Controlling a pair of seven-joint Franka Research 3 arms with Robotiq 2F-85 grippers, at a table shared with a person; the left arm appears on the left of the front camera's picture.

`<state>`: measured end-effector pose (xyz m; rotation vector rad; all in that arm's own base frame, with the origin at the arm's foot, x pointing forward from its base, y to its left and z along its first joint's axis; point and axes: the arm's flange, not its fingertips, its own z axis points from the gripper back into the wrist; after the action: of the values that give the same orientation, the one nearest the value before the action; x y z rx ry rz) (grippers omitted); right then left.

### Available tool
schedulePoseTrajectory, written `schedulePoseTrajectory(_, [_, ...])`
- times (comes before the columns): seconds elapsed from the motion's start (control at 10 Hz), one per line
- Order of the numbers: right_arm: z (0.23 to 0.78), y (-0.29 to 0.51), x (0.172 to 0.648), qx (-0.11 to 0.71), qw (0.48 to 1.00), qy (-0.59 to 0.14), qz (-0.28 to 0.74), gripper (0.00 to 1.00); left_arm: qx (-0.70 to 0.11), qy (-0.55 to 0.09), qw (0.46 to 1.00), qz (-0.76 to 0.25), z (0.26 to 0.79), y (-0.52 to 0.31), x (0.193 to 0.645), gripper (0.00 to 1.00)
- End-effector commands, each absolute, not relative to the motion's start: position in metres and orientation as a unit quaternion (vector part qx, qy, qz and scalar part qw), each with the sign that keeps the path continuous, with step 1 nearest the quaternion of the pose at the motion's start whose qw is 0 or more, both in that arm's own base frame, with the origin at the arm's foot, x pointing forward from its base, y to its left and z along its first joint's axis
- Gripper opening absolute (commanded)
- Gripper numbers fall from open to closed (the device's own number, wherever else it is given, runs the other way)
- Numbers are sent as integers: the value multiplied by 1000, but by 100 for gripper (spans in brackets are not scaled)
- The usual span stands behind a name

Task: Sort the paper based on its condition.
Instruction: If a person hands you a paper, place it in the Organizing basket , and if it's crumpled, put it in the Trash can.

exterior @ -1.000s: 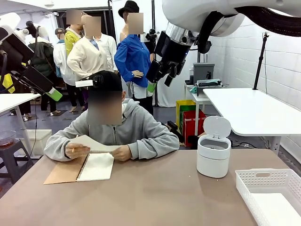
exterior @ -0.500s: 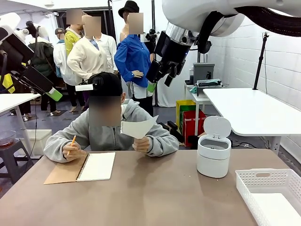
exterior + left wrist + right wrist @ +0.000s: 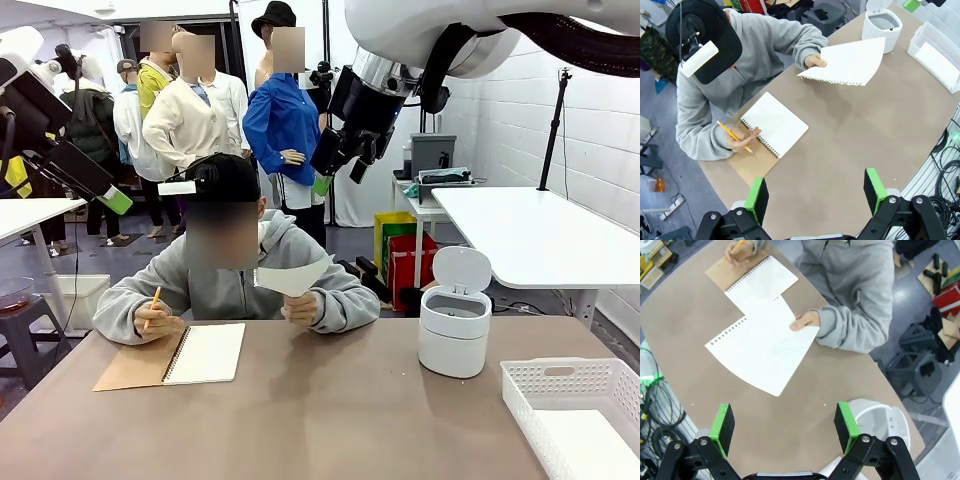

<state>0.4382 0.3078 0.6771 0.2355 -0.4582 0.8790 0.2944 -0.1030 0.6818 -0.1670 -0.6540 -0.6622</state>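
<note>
Here, across the table (image 3: 330, 420) | a person's hand (image 3: 300, 308) holds one sheet of paper (image 3: 292, 277) up off the surface, near the open notebook (image 3: 205, 353) | other hand (image 3: 158, 322) grips a pencil (image 3: 152, 303) | left gripper (image 3: 816, 192) spread wide, holding nothing | right gripper (image 3: 784, 425) likewise wide, empty, high above

Brown table (image 3: 330, 400): open spiral notebook (image 3: 205, 353) far-left (brown cover spread flat beside the blank page), white bin (image 3: 454, 330) far-right, lid up, white lattice basket (image 3: 590, 372) near-right corner. Bin and basket apart; notebook well apart from both.
</note>
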Motion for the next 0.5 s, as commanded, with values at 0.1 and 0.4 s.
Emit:
schedulePoseTrajectory(0.1, [678, 307, 437, 120, 874, -215, 420, 100, -80, -315, 890, -319, 682, -103, 294, 100])
schedulePoseTrajectory(0.4, [678, 307, 437, 120, 874, -215, 420, 100, -80, -315, 890, -319, 682, -103, 294, 100])
